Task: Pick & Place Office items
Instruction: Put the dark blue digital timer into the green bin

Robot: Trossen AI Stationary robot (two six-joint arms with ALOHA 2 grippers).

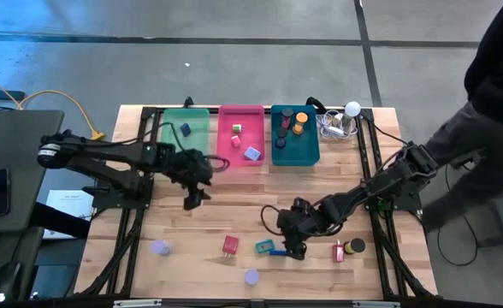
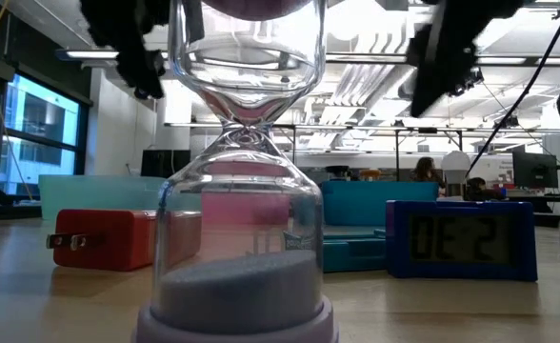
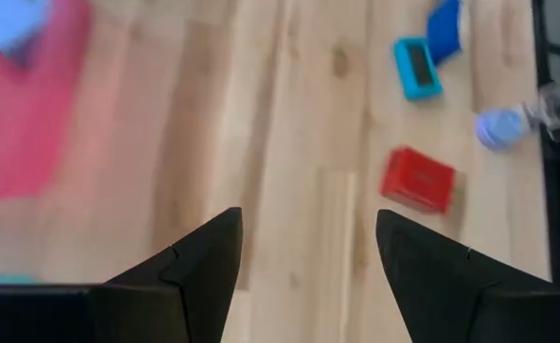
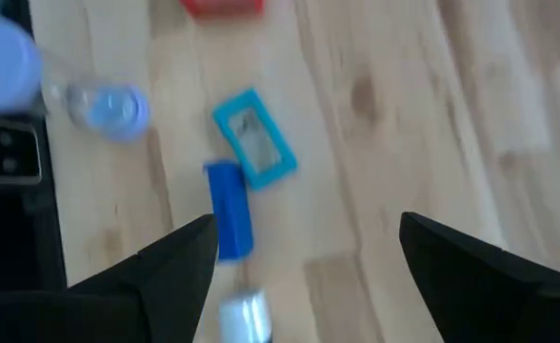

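Beside the teal clock (image 1: 264, 247) lie the blue block, whose display in the low view reads roughly "0E 2", and red plug adapter (image 1: 230, 245). The right hand (image 1: 294, 246) hovers just beside the clock, fingers wide, empty. The left hand (image 1: 193, 198) hangs over bare counter (image 1: 234, 205) before the pink tray (image 1: 240, 137), fingers apart, empty.

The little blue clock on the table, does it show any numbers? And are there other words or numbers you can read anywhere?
"0E 2": roughly how the dark digits read on the blue clock in the low view; they are hard to make out.
Paper sheet beside the table in the high view: print too small to read.
Red plug block, hourglass, trays: no writing visible.
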